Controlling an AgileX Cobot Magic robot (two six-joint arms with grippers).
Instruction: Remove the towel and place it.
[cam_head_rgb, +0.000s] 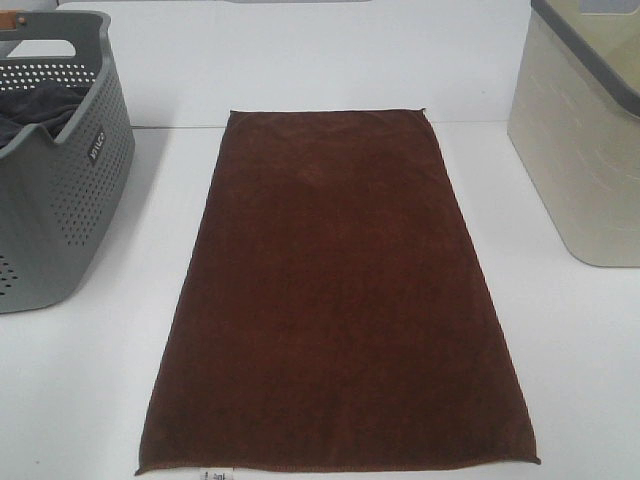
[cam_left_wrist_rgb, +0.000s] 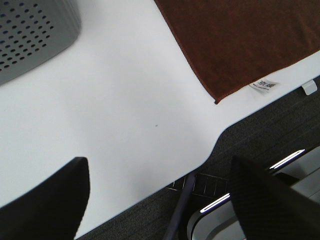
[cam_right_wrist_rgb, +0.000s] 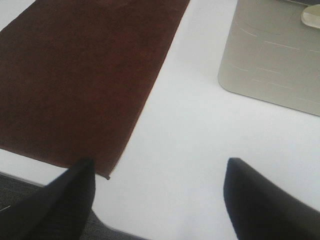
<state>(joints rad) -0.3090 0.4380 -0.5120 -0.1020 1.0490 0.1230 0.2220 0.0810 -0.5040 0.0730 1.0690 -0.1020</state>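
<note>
Brown towel (cam_head_rgb: 335, 290) lies flat between both spread grippers (cam_left_wrist_rgb: 155, 200) (cam_right_wrist_rgb: 160, 200), touching neither

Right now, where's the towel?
In the exterior high view the towel lies spread flat mid-table, between the grey basket on the left and the beige bin on the right.

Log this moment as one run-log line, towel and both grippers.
towel: spread flat on table | left gripper: open, empty | right gripper: open, empty | grey basket: left of towel

Each claw (cam_left_wrist_rgb: 160, 200) has black, finely textured, tapering fingers (cam_right_wrist_rgb: 260, 200).
</note>
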